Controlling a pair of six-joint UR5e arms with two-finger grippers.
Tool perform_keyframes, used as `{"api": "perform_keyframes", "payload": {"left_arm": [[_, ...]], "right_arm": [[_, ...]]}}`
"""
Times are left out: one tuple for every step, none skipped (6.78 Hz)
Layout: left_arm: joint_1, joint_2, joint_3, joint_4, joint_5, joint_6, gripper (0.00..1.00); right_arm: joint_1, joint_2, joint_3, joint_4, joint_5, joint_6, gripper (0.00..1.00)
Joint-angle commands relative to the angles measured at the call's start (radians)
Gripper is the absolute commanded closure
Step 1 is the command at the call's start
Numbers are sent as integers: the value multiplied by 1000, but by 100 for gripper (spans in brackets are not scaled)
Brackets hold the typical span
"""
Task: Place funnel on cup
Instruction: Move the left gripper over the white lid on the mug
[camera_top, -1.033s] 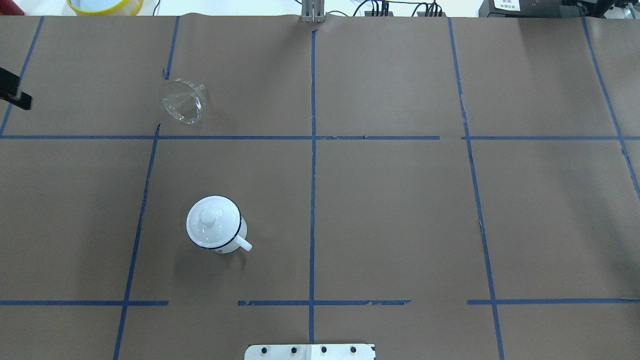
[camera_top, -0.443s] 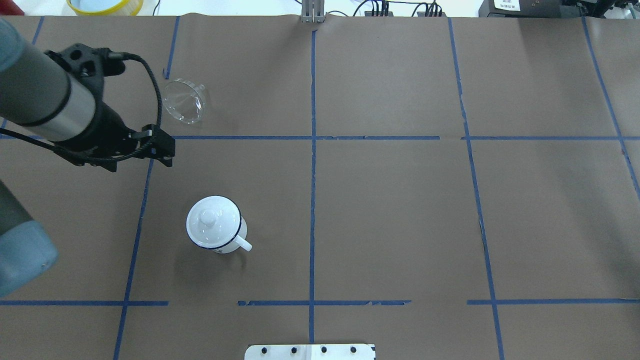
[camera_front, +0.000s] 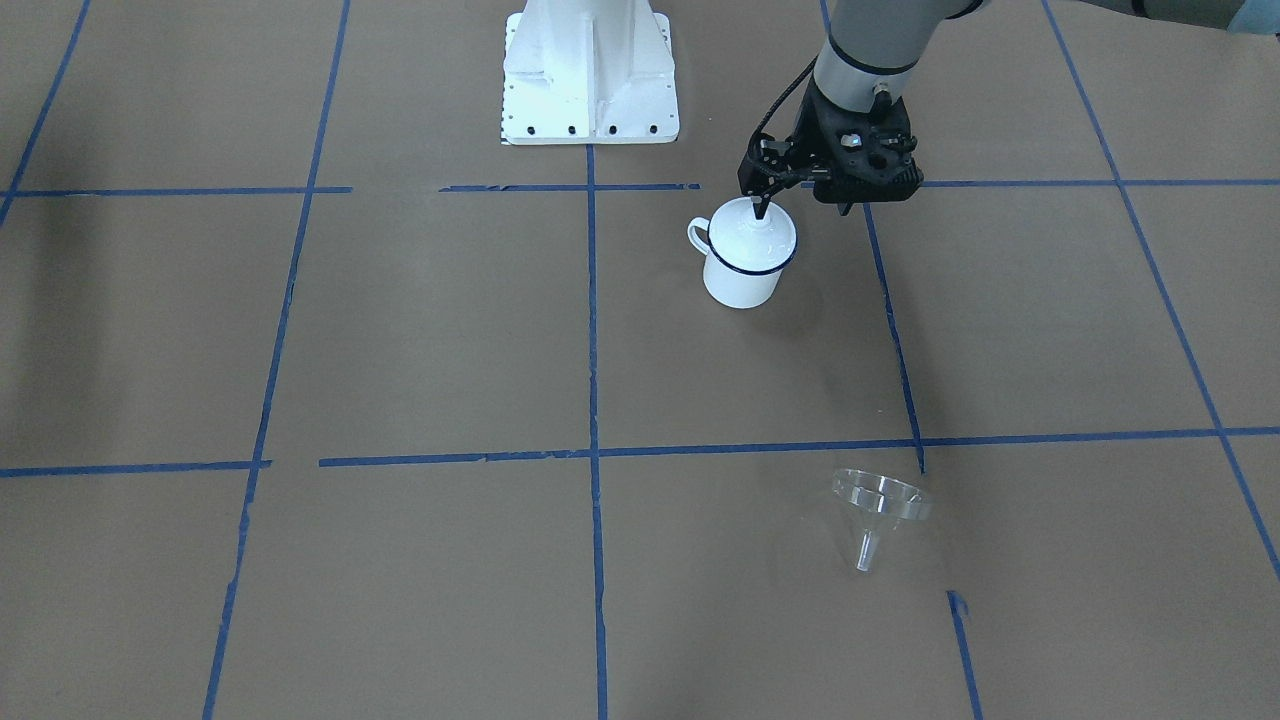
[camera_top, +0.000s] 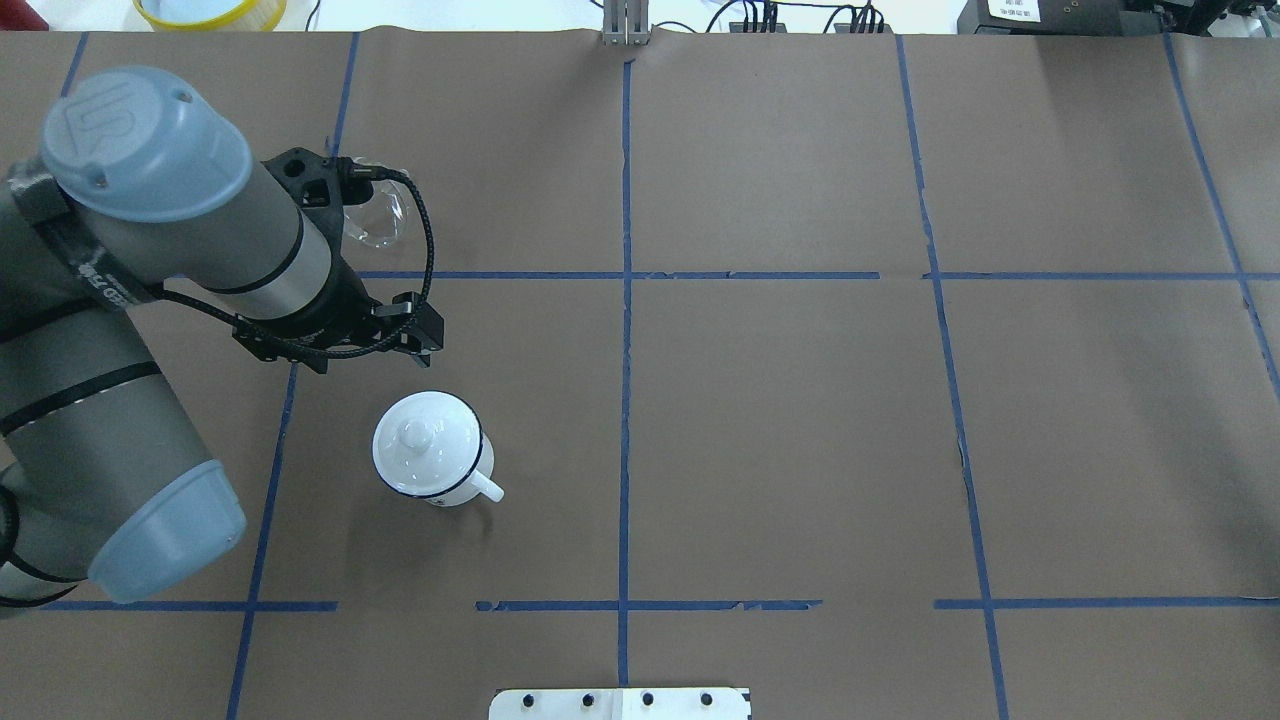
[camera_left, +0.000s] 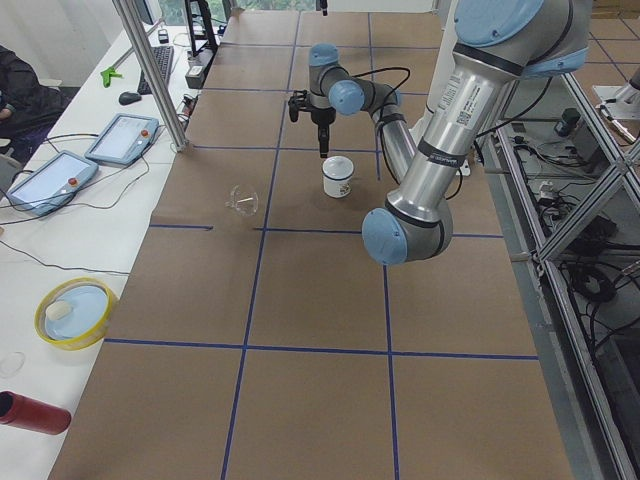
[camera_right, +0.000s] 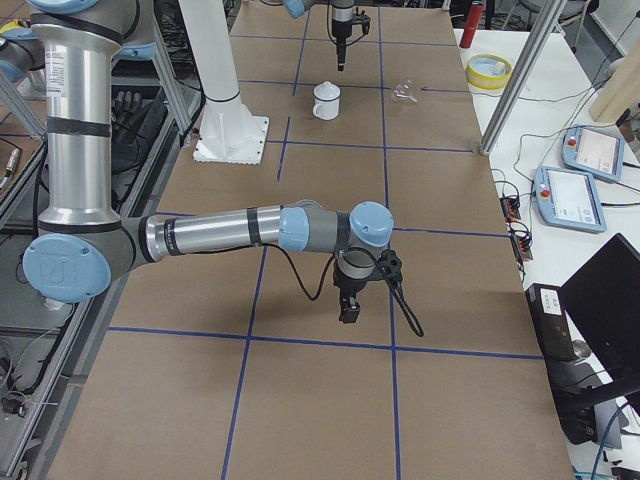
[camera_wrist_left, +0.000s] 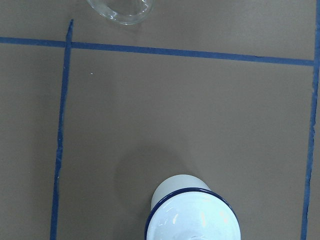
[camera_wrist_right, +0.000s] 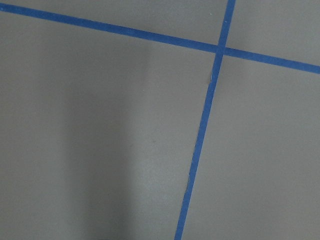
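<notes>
The left gripper (camera_front: 762, 206) is hovering above the lid (camera_front: 750, 236) capping the cup (camera_front: 741, 282), and it is wide open, though I cannot tell the right gripper's spread. It should be centring on the knob (camera_top: 415, 432) so the lid lifts straight off. The funnel (camera_front: 880, 498) is lying tipped across the tape line (camera_front: 700, 450) from the cup, well apart, with nothing standing between.

Glossy cup (camera_front: 740, 282), clear funnel (camera_front: 880, 498) (plastic), matt paper (camera_front: 400, 330)

Bright, even overhead light; soft shadows; sharp focus.
</notes>
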Motion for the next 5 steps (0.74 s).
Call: {"api": "perform_keyframes", "payload": {"left_arm": [[53,0,66,-51,21,-45,0],[82,2,68,-54,39,-61,0],[104,17,64,-62,39,-88,0],[110,19,59,-79,39,-108,0],[110,20,53,-79,38,-110,0]], "right_arm": [[0,0,0,0,0,0,0],[0,2,0,0,0,0,0],[0,0,0,0,0,0,0],[0,0,0,0,0,0,0],[0,0,0,0,0,0,0]]}}
